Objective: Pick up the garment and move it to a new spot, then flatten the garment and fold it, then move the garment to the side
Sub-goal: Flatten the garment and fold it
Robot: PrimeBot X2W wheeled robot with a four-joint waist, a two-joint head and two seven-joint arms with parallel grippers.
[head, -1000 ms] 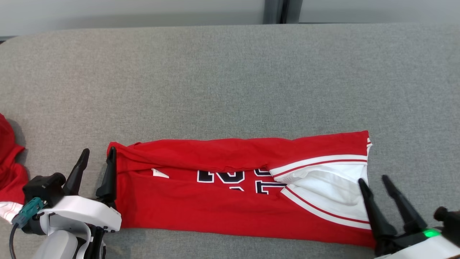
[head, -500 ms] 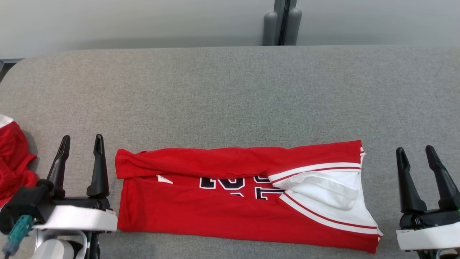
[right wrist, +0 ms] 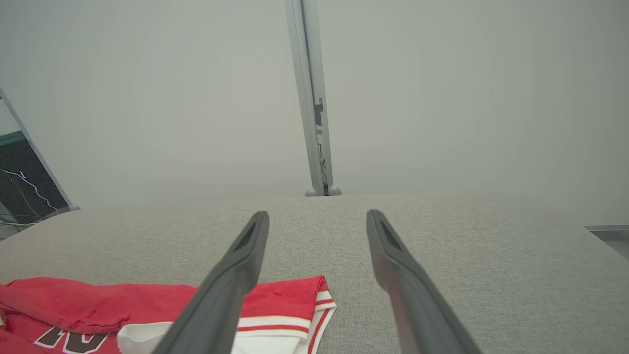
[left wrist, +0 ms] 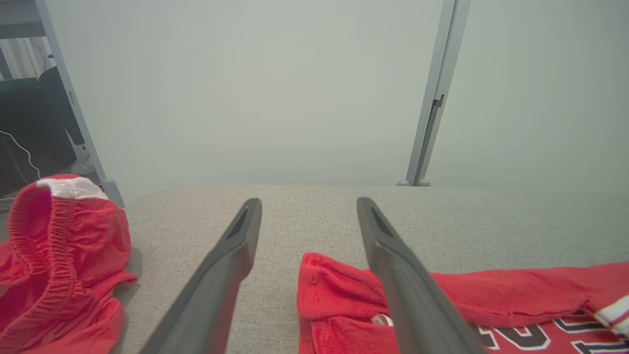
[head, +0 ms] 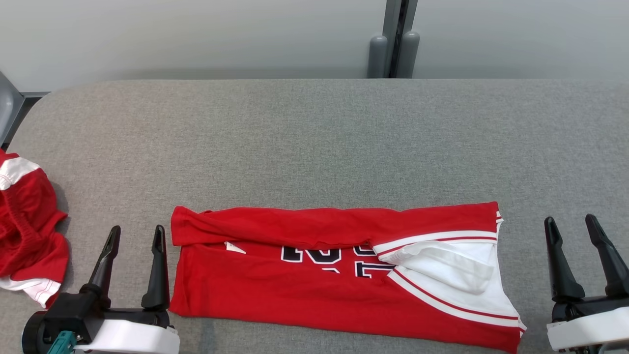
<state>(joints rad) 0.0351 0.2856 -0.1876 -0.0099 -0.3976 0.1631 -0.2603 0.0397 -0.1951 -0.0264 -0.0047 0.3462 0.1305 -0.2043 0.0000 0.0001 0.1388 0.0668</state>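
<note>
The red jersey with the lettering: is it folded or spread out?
Folded. The garment lies as a long strip: its far edge is turned over the chest lettering, hiding part of it.

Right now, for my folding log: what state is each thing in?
garment: folded into a long band, lying flat on the grey surface, unheld.
left gripper: open, empty, beside the garment's left end.
right gripper: open, empty, clear of its right end.
second red garment: crumpled at the surface's left edge.
</note>
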